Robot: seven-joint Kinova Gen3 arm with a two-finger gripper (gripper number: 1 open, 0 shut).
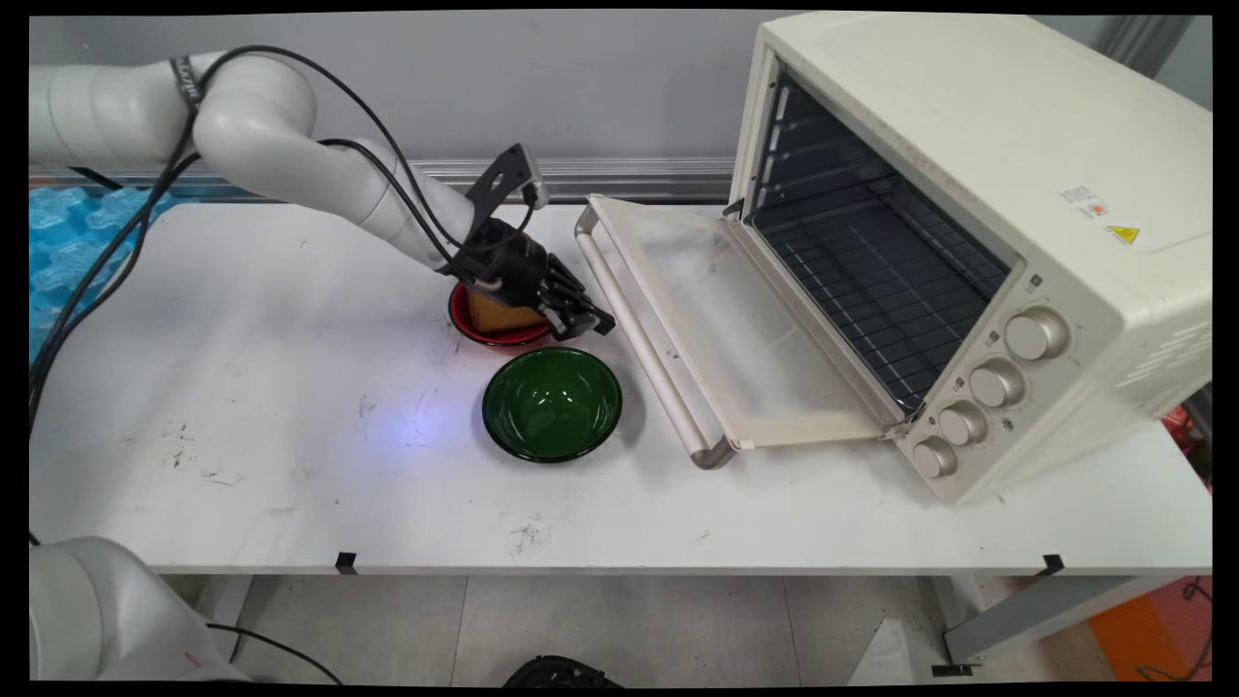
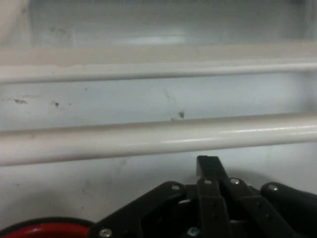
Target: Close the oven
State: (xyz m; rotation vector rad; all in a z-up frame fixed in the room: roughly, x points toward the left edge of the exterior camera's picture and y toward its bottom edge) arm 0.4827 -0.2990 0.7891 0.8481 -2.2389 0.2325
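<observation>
My gripper (image 1: pixel 597 324) is low over the table, just right of a red bowl (image 1: pixel 481 335) that holds a tan block (image 1: pixel 500 316). Its fingers are shut together with nothing between them, and they point at the handle bar (image 1: pixel 634 334) of the toaster oven's lowered door (image 1: pixel 750 329). In the hand view the gripper (image 2: pixel 208 162) sits just short of the cream handle bar (image 2: pixel 148 136), and the red bowl's rim (image 2: pixel 44 230) shows at the bottom left. A green bowl (image 1: pixel 552 404), nothing in it, stands just in front of the red one.
The cream toaster oven (image 1: pixel 968 165) stands open at the right with a wire rack (image 1: pixel 871 261) inside and several knobs (image 1: pixel 1036 334) on its front. Blue bubble wrap (image 1: pixel 68 242) lies at the table's far left edge.
</observation>
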